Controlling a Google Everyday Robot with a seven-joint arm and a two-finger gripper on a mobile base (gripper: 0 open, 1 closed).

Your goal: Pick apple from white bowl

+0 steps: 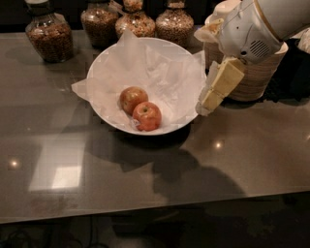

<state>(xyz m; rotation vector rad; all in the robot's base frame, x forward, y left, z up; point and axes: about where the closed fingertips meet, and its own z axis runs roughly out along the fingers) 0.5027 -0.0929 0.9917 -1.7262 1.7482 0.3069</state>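
Observation:
The white bowl (180, 45), wide and lined with crumpled white paper, stands at the back middle of the dark table. Two apples lie in it, touching each other. The apple (147, 116), brighter red with a yellowish top, lies at the front. A duller brownish-red apple (132, 98) lies just behind it to the left. My gripper (213, 94) hangs from the white arm at the upper right. It points down and left, right beside the bowl's right rim, and holds nothing. It is well right of the apple.
Several glass jars of brown grain (48, 36) stand along the back edge behind the bowl. A tall stack of tan bowls (261, 77) stands at the right behind my arm. A pale stack of small bowls (225, 7) shows beside the arm's top.

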